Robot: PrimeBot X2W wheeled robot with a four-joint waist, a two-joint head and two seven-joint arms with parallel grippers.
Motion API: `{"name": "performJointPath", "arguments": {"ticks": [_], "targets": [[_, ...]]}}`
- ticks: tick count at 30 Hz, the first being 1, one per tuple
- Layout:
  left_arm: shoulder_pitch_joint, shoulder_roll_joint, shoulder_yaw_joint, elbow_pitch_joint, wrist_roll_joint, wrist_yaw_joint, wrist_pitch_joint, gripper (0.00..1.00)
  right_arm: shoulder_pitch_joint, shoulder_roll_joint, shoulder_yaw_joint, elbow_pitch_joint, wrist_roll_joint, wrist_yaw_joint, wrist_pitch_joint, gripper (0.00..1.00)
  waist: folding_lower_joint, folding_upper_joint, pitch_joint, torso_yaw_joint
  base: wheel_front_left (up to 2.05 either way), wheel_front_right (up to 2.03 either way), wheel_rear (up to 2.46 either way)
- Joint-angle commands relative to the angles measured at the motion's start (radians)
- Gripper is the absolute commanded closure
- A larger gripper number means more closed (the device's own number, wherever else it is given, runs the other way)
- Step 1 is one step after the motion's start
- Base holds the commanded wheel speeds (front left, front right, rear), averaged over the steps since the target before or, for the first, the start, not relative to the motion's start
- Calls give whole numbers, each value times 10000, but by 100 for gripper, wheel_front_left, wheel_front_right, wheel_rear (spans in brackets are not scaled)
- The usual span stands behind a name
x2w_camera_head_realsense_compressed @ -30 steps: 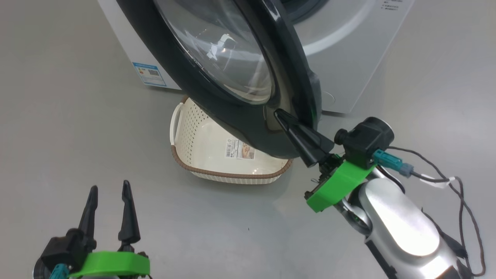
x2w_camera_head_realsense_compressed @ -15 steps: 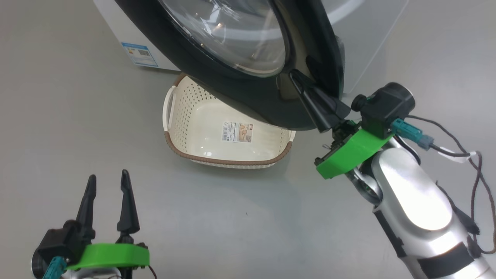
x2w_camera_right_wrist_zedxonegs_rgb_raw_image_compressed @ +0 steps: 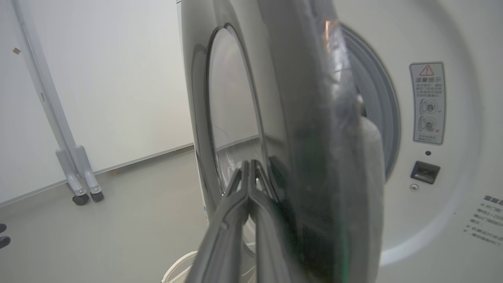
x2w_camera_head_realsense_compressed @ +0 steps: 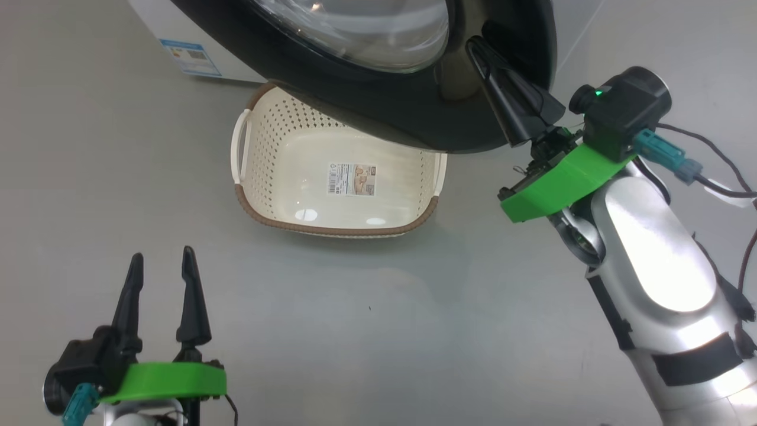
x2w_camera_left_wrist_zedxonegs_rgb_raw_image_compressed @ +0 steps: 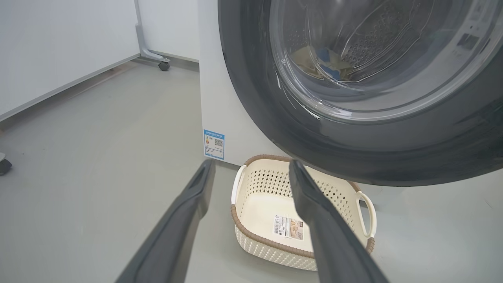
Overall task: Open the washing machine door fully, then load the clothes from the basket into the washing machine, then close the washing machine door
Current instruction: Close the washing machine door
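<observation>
The washing machine (x2w_camera_head_realsense_compressed: 168,23) stands at the top, and its door (x2w_camera_head_realsense_compressed: 384,112), with black rim and domed glass, stands partly open above the basket (x2w_camera_head_realsense_compressed: 331,228). My right gripper (x2w_camera_head_realsense_compressed: 476,42) is shut, its fingers laid against the door's glossy outer face near the free edge. In the right wrist view its joined tips (x2w_camera_right_wrist_zedxonegs_rgb_raw_image_compressed: 250,163) touch the door (x2w_camera_right_wrist_zedxonegs_rgb_raw_image_compressed: 314,118), seen edge-on. The cream basket holds just its label sticker. Through the door glass, the clothes (x2w_camera_left_wrist_zedxonegs_rgb_raw_image_compressed: 326,65) lie in the steel drum, pale yellow and blue. My left gripper (x2w_camera_head_realsense_compressed: 162,255) hangs open at the lower left, holding nothing.
The basket (x2w_camera_left_wrist_zedxonegs_rgb_raw_image_compressed: 271,251) sits on grey floor right below the door's lower rim (x2w_camera_left_wrist_zedxonegs_rgb_raw_image_compressed: 353,157). A white frame on castors (x2w_camera_right_wrist_zedxonegs_rgb_raw_image_compressed: 78,177) stands left of the machine by the wall. A dark cable (x2w_camera_head_realsense_compressed: 709,177) trails from my right wrist.
My right gripper has moved at an even height with the door, which has swung towards the machine front. The head camera has shifted too. The left gripper has stayed put, open.
</observation>
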Motion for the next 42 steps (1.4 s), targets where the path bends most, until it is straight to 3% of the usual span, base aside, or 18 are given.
{"name": "performJointPath", "arguments": {"ticks": [1,28,42], "targets": [[-210,58,348,-332,62,41,-111,0,-335,-3,-24,-269,-64,37,-53,100,-1,0,73,-6,0,0,0],[-370,58,202,-675,187,94,-111,0,-2553,-955,-744,157,-260,37,-53,100,-1,0,1353,74,0,0,0],[-482,58,-37,-978,166,77,-111,0,-3282,-1412,-1249,752,-476,37,-53,100,-1,0,1697,500,0,0,0]]}}
